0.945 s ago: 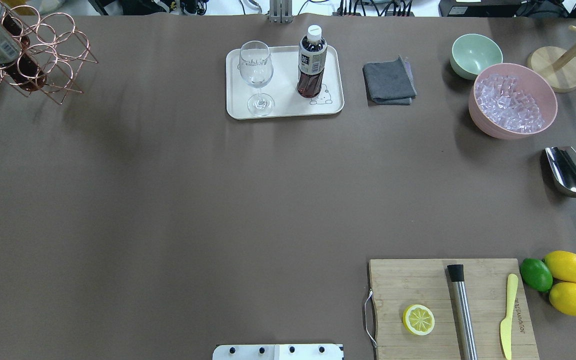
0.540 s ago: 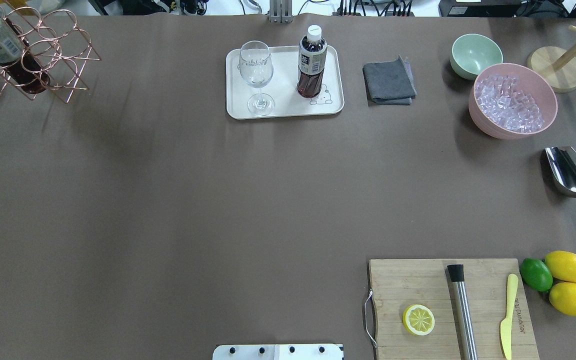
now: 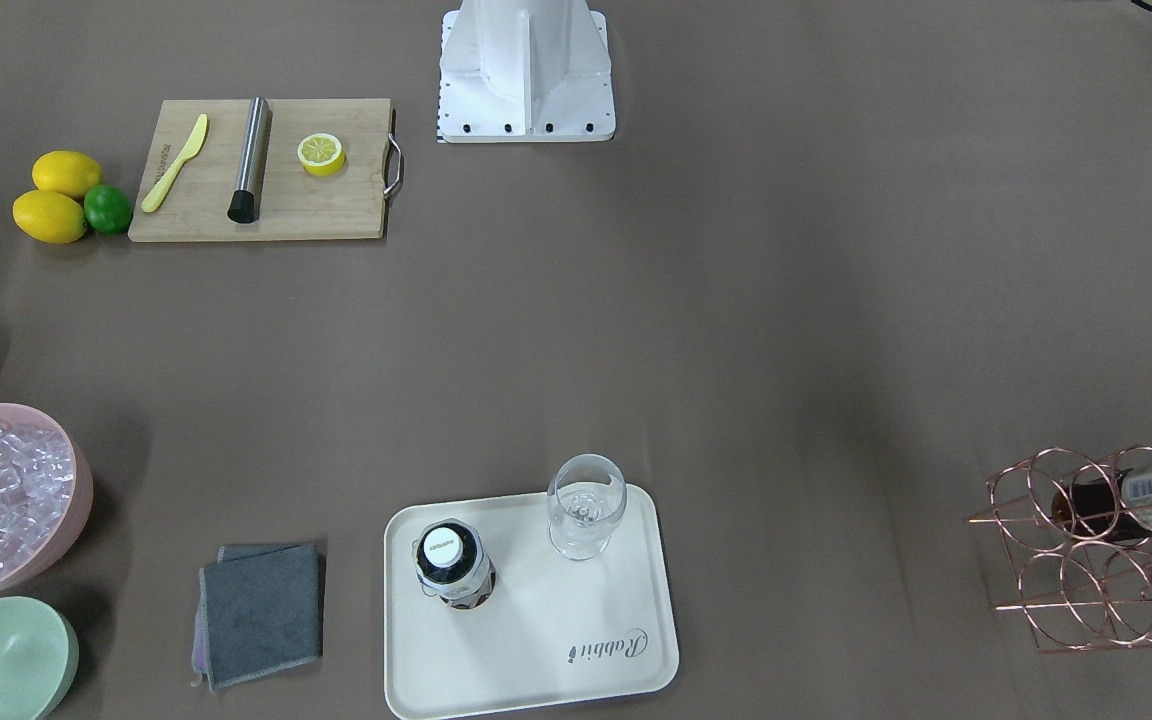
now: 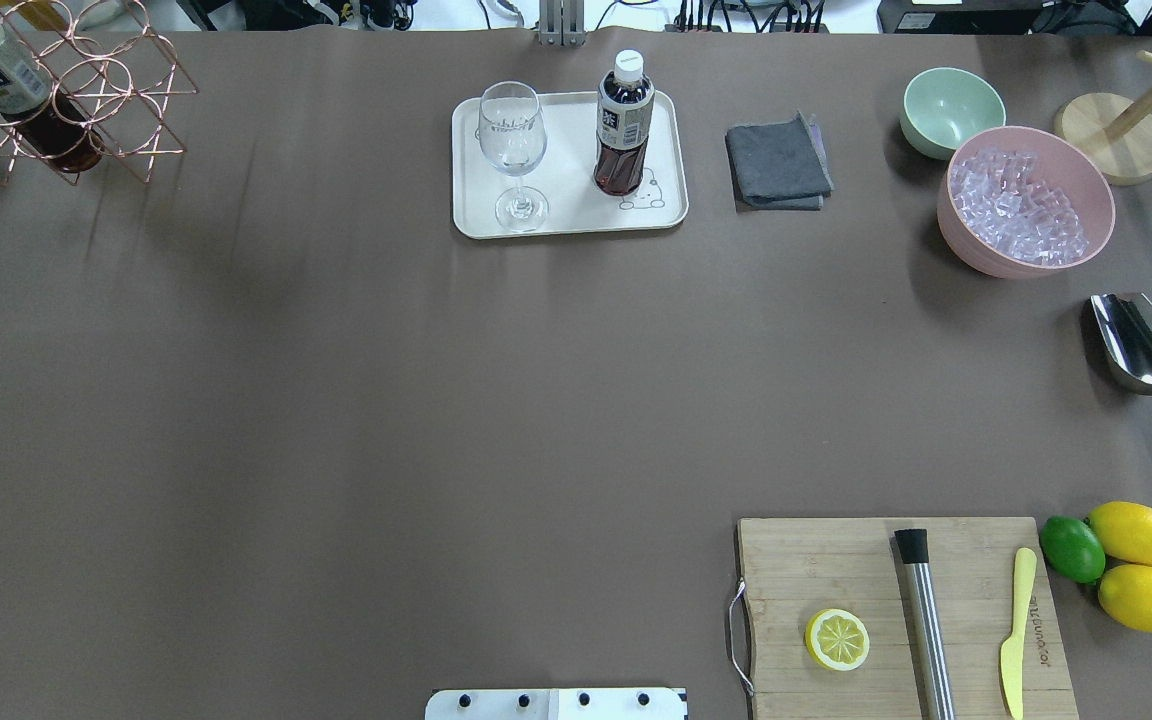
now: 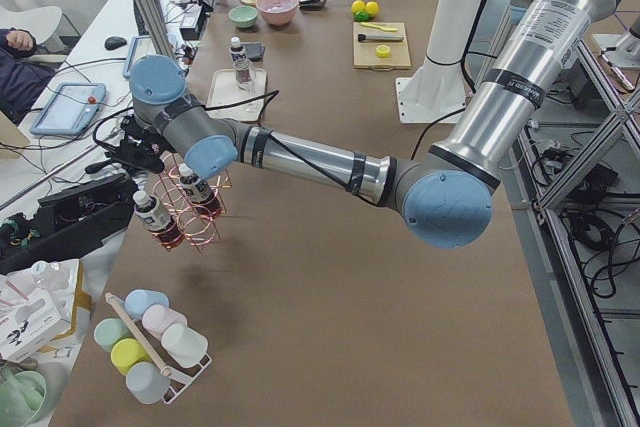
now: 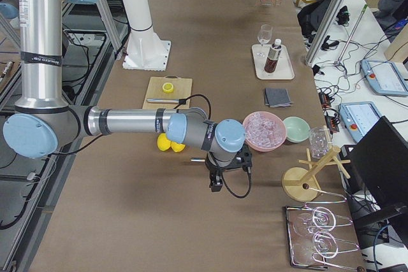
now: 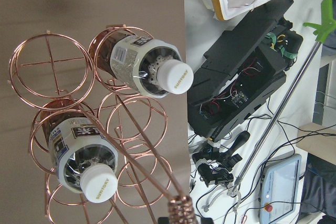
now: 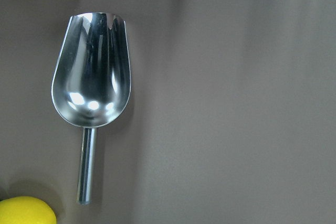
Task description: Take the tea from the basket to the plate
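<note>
Copper-wire basket (image 4: 86,100) with two tea bottles (image 7: 149,72) upright in its rings, caps toward left jaws just above; right jaws well apart from basket, over scoop (image 8: 92,77). Left pair slightly open, right pair wide open. Third tea (image 4: 624,125) on plate (image 4: 576,215), well apart from basket.

This was a robotics lab, not a kitchen. A large industrial arm (image 5: 300,157) reached over a brown-covered table (image 4: 336,400) where a white robot pedestal (image 3: 526,70) stood, with aluminium framing (image 6: 331,14) alongside. Teach pendants (image 6: 382,68) (each with a red stop button) lay on side benches near an opened electronics box (image 7: 241,72), bundled cables (image 4: 746,15) and a monitor (image 6: 379,157). A seated person (image 5: 15,52) was at the edge.
</note>
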Controlling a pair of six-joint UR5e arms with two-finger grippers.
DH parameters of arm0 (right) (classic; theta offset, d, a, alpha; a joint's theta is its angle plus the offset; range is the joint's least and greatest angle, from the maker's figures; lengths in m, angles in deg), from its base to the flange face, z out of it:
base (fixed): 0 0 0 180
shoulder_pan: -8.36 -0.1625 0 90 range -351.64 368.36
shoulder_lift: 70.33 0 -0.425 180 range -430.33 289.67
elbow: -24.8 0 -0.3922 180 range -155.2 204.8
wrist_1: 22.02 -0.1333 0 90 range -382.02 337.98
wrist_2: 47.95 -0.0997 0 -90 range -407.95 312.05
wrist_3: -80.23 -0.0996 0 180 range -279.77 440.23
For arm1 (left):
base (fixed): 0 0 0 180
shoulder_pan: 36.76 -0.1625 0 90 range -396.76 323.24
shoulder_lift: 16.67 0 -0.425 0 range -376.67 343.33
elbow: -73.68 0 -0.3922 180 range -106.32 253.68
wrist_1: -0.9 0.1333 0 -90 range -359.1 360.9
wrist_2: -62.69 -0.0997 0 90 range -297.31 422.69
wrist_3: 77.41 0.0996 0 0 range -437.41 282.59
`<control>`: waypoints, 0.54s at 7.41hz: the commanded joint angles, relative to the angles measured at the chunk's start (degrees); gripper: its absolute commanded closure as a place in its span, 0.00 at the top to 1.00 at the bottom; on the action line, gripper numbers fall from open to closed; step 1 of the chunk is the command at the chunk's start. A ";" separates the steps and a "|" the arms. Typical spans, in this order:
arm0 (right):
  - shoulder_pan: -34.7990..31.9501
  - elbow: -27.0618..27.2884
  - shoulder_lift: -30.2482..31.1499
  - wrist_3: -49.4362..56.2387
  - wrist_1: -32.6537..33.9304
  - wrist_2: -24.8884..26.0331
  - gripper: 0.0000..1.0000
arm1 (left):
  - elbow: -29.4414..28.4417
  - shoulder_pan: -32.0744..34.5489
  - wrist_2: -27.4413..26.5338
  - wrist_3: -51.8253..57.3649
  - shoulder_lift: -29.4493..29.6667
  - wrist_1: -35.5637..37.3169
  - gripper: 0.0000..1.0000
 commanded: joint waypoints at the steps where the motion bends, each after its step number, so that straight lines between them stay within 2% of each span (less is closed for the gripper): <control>1: 0.00 0.00 0.21 0.00 0.09 0.03 1.00 | -0.14 -1.02 -0.25 -1.27 -0.24 -0.33 0.00; 4: 0.00 0.09 0.55 0.09 0.18 0.03 1.00 | -1.63 -2.43 -0.77 -1.27 -0.50 -1.03 0.00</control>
